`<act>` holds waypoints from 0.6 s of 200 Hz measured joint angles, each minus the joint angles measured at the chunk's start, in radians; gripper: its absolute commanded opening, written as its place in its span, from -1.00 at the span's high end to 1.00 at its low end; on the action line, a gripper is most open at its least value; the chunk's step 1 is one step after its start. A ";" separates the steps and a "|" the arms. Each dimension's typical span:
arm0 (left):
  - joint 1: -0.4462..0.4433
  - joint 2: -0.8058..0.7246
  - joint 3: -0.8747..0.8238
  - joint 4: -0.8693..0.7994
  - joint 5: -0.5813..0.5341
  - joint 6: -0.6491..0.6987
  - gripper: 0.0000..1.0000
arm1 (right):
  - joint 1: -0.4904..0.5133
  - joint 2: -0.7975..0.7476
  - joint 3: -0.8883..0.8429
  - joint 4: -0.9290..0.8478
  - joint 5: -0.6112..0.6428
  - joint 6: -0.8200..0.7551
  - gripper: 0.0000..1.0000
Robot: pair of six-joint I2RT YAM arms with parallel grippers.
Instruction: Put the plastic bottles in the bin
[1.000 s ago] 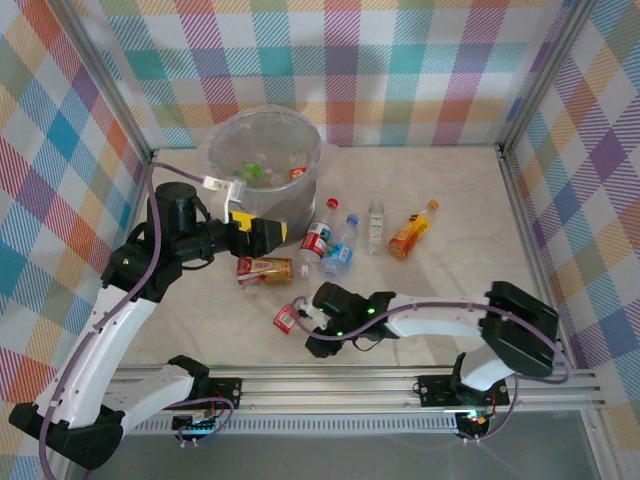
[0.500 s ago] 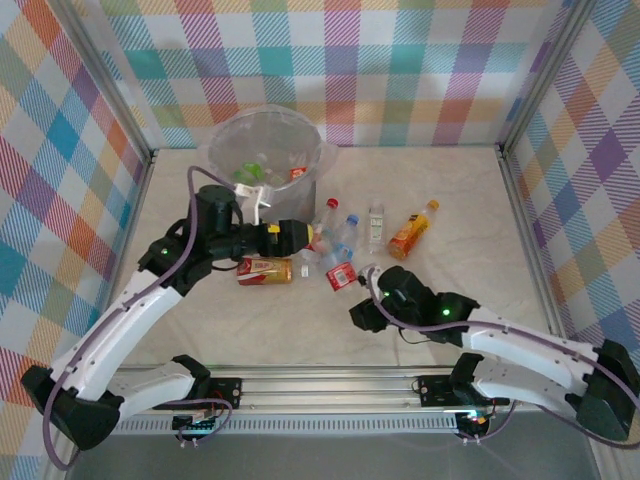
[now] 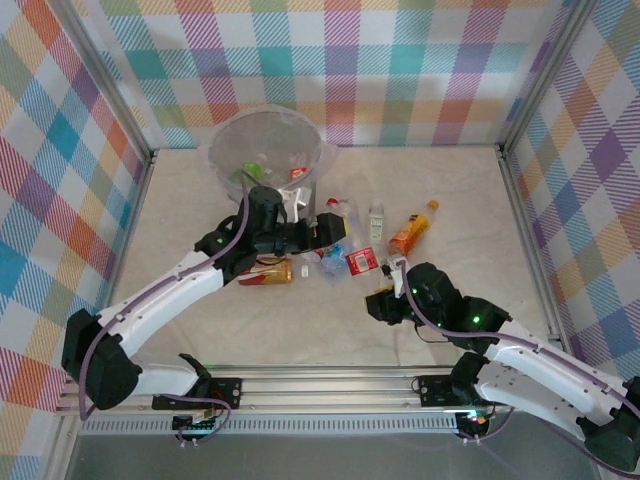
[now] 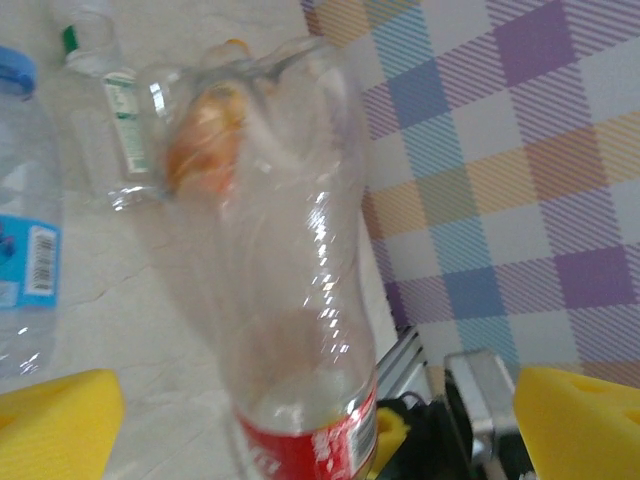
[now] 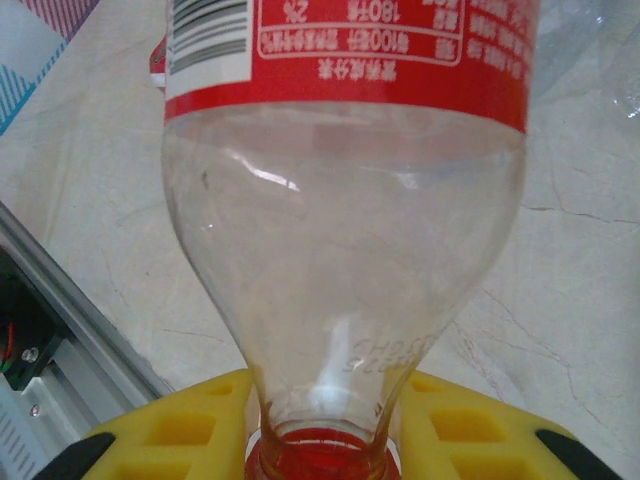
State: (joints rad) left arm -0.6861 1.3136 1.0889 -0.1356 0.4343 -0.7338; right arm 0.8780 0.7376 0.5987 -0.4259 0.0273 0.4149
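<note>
The right gripper [image 5: 320, 445] is clamped tight on the neck of a red-labelled bottle [image 5: 345, 230]. Its yellow fingers [image 5: 190, 430], moulded with rectangular pockets, pinch just above the red cap. From there the clear shoulder swells out to a glossy red label with white print and a barcode. The plastic is thin, see-through and faintly scuffed, with embossed lettering near the neck. In the top view this bottle sits over the marbled beige table [image 3: 480, 200], a little right of the middle and well apart from the bin [image 3: 225, 140].

The left gripper [image 3: 328, 230] stands wide open and grips nothing. Its yellow foam pads [image 4: 55, 420] flank the base end of the same red-labelled bottle [image 4: 300, 300] with a gap on either side. That bottle is dented and wavy-walled, with a red label band at the end nearest the wrist camera. An orange-labelled bottle [image 4: 205, 140] shows blurred through it. A blue-labelled bottle [image 4: 25, 250] and a small green-capped bottle [image 4: 100, 90] lie just beside it on the table. Another bottle with a brownish label [image 3: 265, 270] lies on its side under the left arm.

The bin is round, tapered and translucent grey-white, with a crinkled clear liner at its rim. It stands at the far left of the table against the plaid wall, and a few bottles inside it [image 3: 297, 173] show as red and green flecks — too small to tell apart
</note>
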 measured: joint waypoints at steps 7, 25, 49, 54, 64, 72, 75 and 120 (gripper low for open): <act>-0.004 0.011 -0.001 0.024 0.003 -0.013 -0.94 | 0.000 0.000 0.000 0.003 -0.006 0.000 0.48; -0.015 0.039 -0.001 0.080 0.012 -0.037 -0.91 | 0.000 0.000 0.000 0.014 -0.020 0.000 0.48; -0.034 0.074 -0.001 0.109 0.015 -0.058 -0.87 | 0.000 0.000 0.000 0.029 -0.032 0.000 0.48; -0.036 0.080 -0.001 0.111 0.016 -0.060 -0.86 | 0.000 0.000 0.000 0.032 -0.035 0.000 0.48; -0.040 0.089 0.000 0.113 0.015 -0.063 -0.84 | 0.000 0.000 0.000 0.038 -0.040 0.000 0.48; -0.040 0.095 0.000 0.113 0.017 -0.064 -0.79 | 0.000 -0.001 0.000 0.043 -0.044 0.000 0.48; -0.040 0.097 0.000 0.113 0.018 -0.066 -0.77 | 0.000 -0.002 0.000 0.044 -0.046 0.000 0.48; -0.043 0.108 0.000 0.144 0.019 -0.090 -0.45 | 0.000 -0.016 0.000 0.068 -0.064 0.005 0.47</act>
State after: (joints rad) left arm -0.7296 1.4212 1.0889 0.0086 0.4534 -0.8238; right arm 0.8780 0.7212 0.5987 -0.3584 -0.0372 0.4198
